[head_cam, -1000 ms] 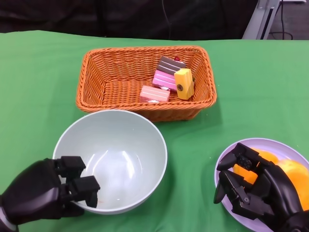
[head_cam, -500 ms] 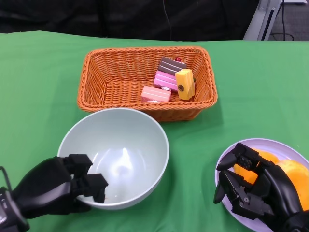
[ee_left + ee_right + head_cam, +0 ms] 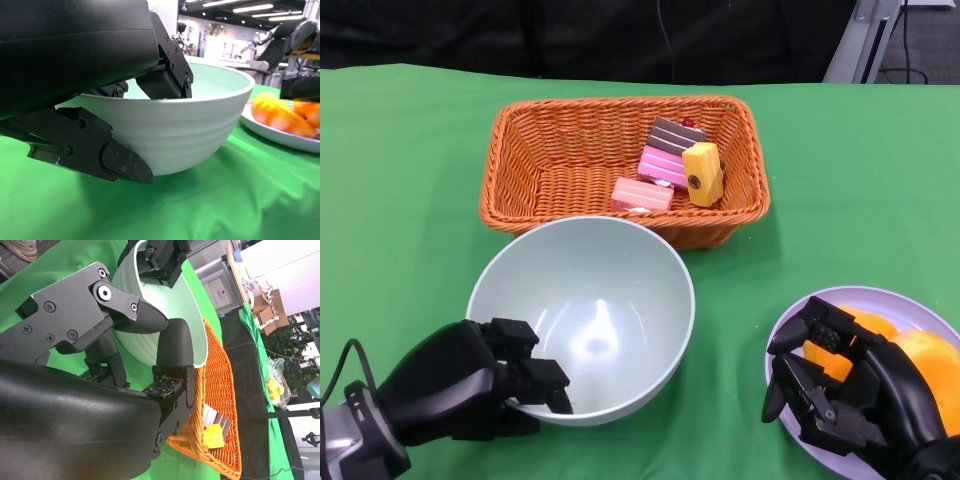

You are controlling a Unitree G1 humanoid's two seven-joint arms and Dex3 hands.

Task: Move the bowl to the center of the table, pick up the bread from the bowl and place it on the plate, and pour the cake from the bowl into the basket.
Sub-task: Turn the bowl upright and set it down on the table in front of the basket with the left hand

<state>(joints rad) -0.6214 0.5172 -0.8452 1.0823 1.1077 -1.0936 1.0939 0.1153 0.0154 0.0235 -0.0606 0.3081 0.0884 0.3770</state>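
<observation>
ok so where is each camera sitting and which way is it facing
Head view: high on the robot, looking down at bowl, basket and plate; both robot hands show, left robot hand gripping the bowl's rim.
Right wrist view: behind the right robot hand, facing bowl and basket.
Left wrist view: low behind the left hand, across the bowl toward the plate.
All three share the bowl.
</observation>
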